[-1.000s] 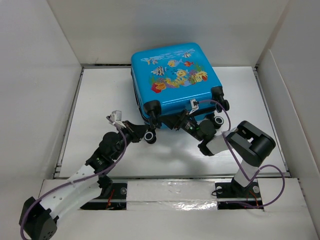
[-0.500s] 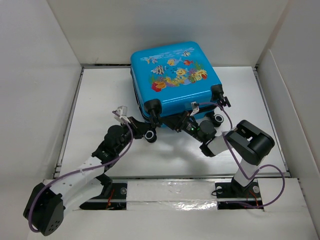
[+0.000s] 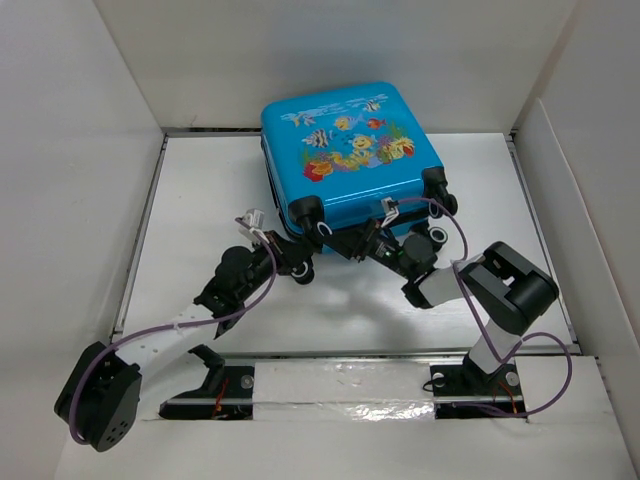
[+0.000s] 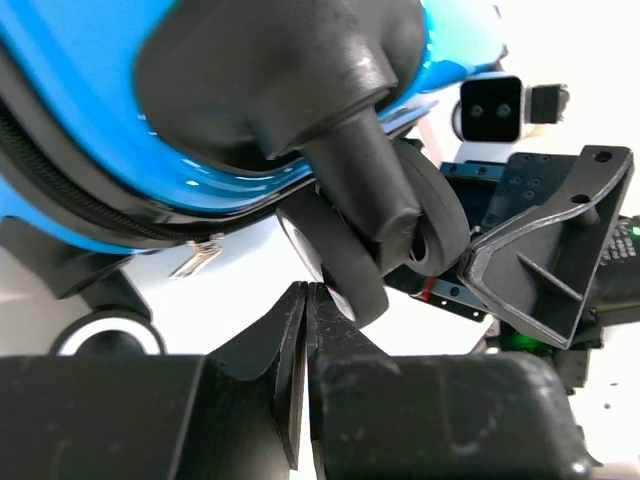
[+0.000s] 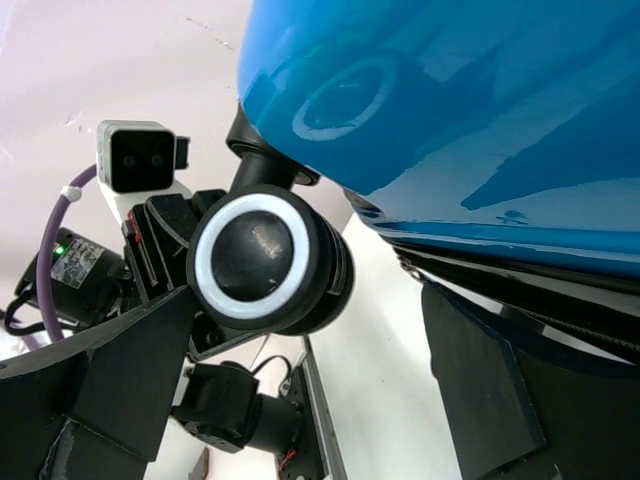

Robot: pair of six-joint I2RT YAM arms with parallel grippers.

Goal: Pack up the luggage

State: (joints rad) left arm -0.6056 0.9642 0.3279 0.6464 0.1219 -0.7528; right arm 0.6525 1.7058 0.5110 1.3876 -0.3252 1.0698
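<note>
The luggage [image 3: 350, 150] is a bright-blue hard-shell case with a fish print, lying zipped shut at the back middle of the table, its black wheels facing the arms. My left gripper [image 3: 291, 259] is shut on nothing; its tips [image 4: 307, 291] are right under the near-left wheel [image 4: 372, 235], with the blue shell [image 4: 90, 150] above. My right gripper [image 3: 356, 243] stands open under the near edge of the case. In its wrist view, a white-ringed wheel [image 5: 264, 258] shows between its fingers [image 5: 120, 375], with the shell [image 5: 450, 100] overhead.
White walls [image 3: 90, 130] close in the table on the left, back and right. A metal rail [image 3: 340, 355] runs along the near edge by the arm bases. Purple cables [image 3: 455, 235] loop from both wrists. A silver zipper pull [image 4: 200, 258] hangs from the case.
My left arm has reached forward and right, bringing its shut tips up to the case's near-left wheel. My right gripper has opened wider at the near edge.
</note>
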